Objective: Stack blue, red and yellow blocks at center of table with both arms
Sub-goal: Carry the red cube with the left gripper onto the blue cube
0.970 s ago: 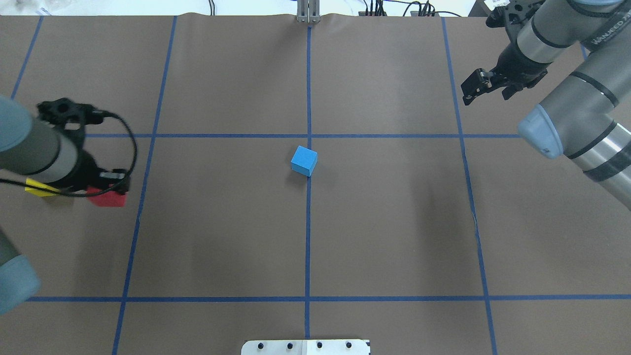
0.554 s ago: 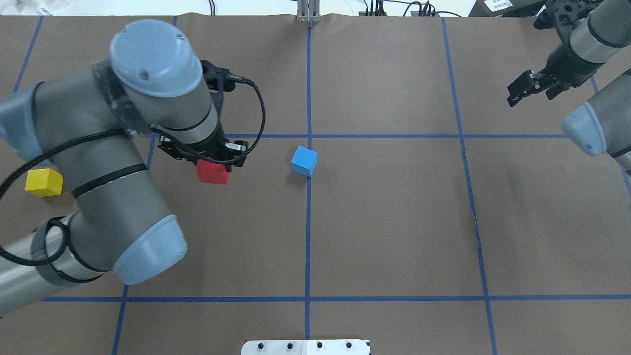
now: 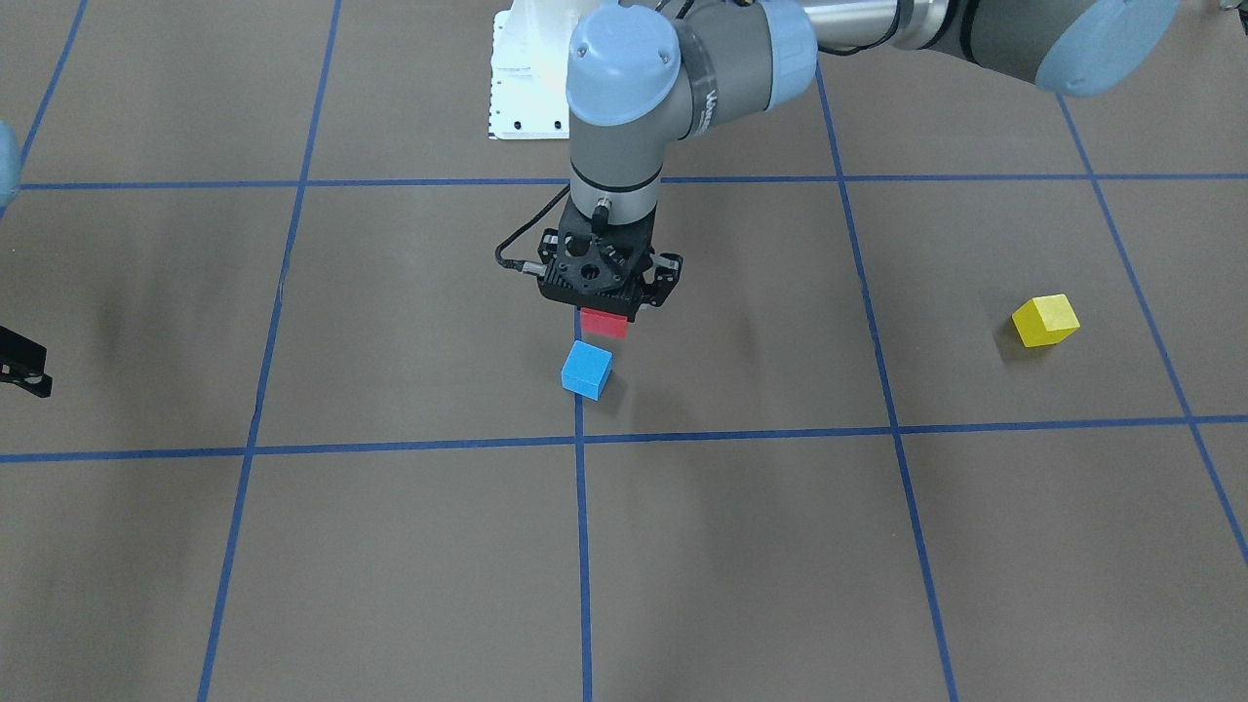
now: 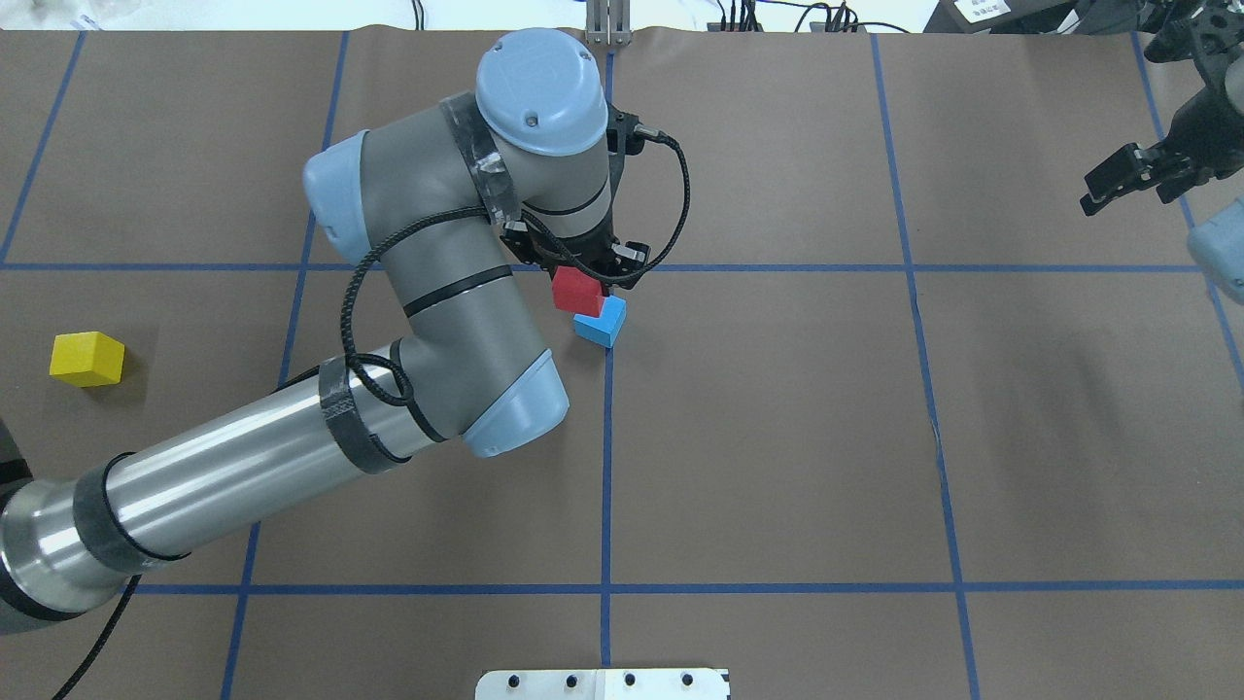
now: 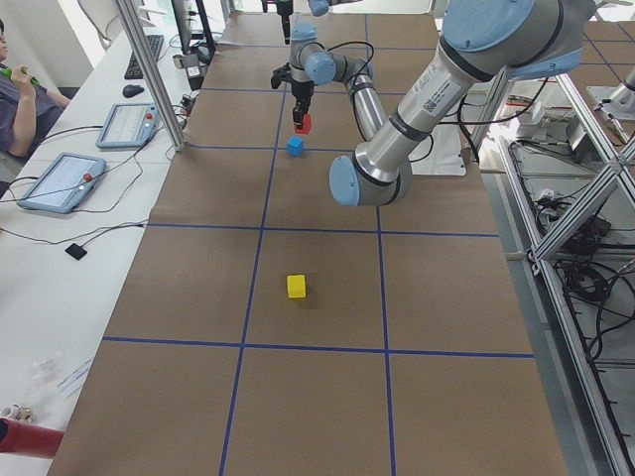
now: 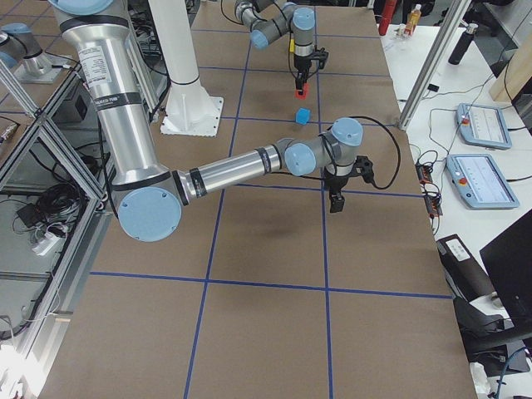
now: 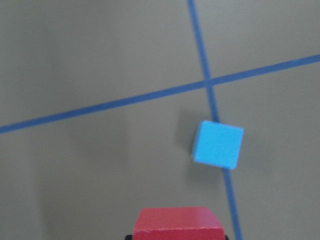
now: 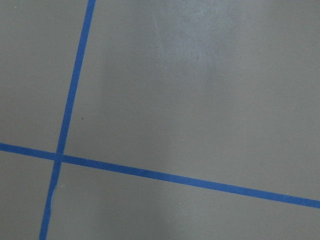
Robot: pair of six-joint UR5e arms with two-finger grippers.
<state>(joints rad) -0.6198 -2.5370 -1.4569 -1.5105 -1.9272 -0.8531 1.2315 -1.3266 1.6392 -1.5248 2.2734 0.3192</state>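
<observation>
My left gripper (image 4: 580,288) is shut on the red block (image 4: 572,290) and holds it in the air, just beside and above the blue block (image 4: 604,328), overlapping its far-left corner in the overhead view. The blue block (image 3: 586,370) rests on the table by the centre tape cross. In the left wrist view the red block (image 7: 177,224) is at the bottom edge and the blue block (image 7: 218,145) lies ahead. The yellow block (image 4: 86,359) sits alone at the far left. My right gripper (image 4: 1132,185) is open, empty, at the far right.
Blue tape lines (image 4: 607,437) divide the brown table into squares. A white base plate (image 4: 603,683) sits at the near edge. My left arm's links (image 4: 437,321) stretch over the left-centre of the table. Operator desks with tablets (image 5: 60,180) flank the far side.
My left arm has carried the red block from the far left to the blue block at centre, uncovering the yellow block. My right arm has drawn back toward the right edge.
</observation>
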